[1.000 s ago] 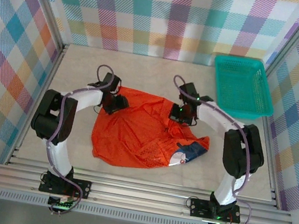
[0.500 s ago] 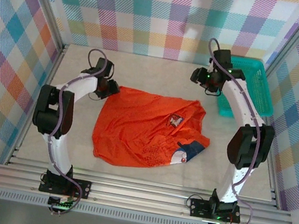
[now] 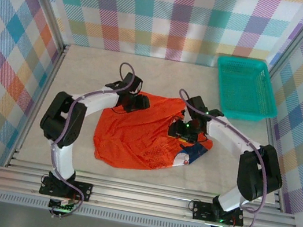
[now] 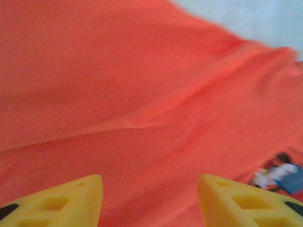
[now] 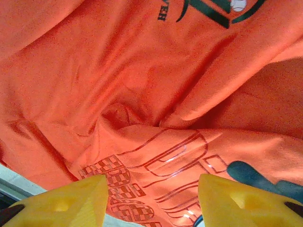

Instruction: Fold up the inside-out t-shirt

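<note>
Both arms have swung back over the inside-out t-shirt, rumpled mid-worktop. We see the left end effector at its 12 o'clock edge and the right end effector at 3 o'clock, both spread and empty. Closing here could pinch stacked layers and bunch it.

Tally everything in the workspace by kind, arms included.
t-shirt: 1
basket: 1
arms: 2 (left arm, right arm)
Total: 4
</note>
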{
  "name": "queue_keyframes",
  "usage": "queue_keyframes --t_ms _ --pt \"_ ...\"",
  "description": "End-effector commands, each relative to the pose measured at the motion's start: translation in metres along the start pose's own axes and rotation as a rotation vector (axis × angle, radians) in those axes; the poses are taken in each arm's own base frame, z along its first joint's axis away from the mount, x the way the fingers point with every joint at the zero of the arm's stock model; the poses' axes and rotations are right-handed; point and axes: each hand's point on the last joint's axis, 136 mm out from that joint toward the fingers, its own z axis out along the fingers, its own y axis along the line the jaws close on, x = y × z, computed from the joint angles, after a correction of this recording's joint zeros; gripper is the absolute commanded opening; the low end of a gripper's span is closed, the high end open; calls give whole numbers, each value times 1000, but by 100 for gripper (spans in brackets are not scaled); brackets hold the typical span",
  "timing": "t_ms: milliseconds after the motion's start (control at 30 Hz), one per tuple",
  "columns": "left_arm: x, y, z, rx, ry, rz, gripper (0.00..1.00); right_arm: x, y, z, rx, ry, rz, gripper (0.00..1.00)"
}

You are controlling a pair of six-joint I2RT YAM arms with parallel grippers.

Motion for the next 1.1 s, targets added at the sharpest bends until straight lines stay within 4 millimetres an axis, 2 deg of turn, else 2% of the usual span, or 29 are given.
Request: queue_keyframes --t_ms 0,200,333,400,433,533,667,733,800,900,967,1067 --pt "-6 7 7 -29 -4 -26 55 -8 10 6 28 -38 -50 55" --pt "-6 21 36 -46 47 -67 55 -11 5 44 147 34 -85 56" --pt "-10 38 47 -49 72 -123 54 -12 7 53 159 41 -87 50" --pt "-15 47 48 -57 69 -145 53 -13 8 52 161 33 -89 40" --pt "-17 51 49 -63 67 -153 53 -14 8 51 161 31 -91 32" --pt "-24 58 49 -69 59 -165 52 -15 10 44 165 20 -101 0" --pt "-36 74 54 -106 51 -196 51 -14 13 23 172 -6 -126 0" --pt "-47 91 52 -132 34 -236 49 -12 18 5 155 -31 -150 0" --pt "-57 108 48 -152 15 -277 48 -2 22 -10 116 -37 -168 0" --pt "-64 120 36 -167 -17 -303 46 32 17 -18 62 -5 -154 0" --pt "-65 115 28 -153 -38 -295 45 59 5 -11 33 23 -109 0" --pt "-62 101 17 -113 -68 -287 45 91 -11 13 -10 51 -19 0"
